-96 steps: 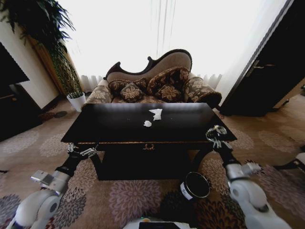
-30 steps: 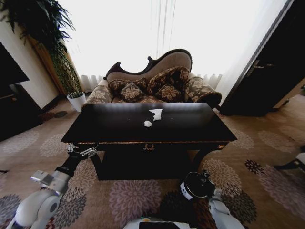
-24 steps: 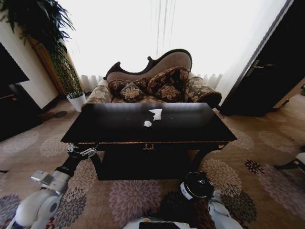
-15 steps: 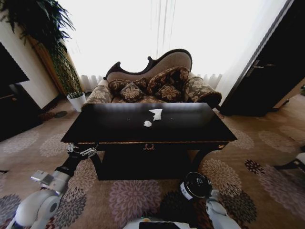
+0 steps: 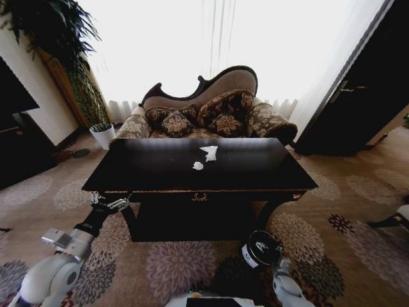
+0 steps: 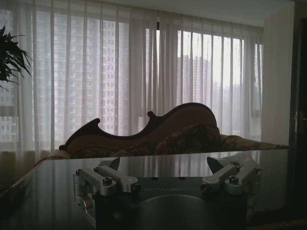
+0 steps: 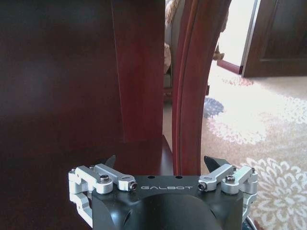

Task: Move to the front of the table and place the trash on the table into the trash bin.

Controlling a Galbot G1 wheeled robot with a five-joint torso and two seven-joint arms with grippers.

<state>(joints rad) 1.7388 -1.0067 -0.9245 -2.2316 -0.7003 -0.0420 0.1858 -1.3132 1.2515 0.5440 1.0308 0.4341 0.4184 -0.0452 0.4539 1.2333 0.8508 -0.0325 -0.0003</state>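
Two white paper scraps (image 5: 204, 158) are seen near the middle of the black table (image 5: 140, 176), toward its far edge. They look light and soft (easy to crush), so a gentle pinch on a raised fold should be enough. The left gripper (image 5: 110, 204) is held low by the table's front left corner, its fingers spread apart with nothing between them. The right gripper (image 7: 162, 163) is down over the trash bin (image 5: 261, 249) at the table's front right leg, also spread apart and empty.
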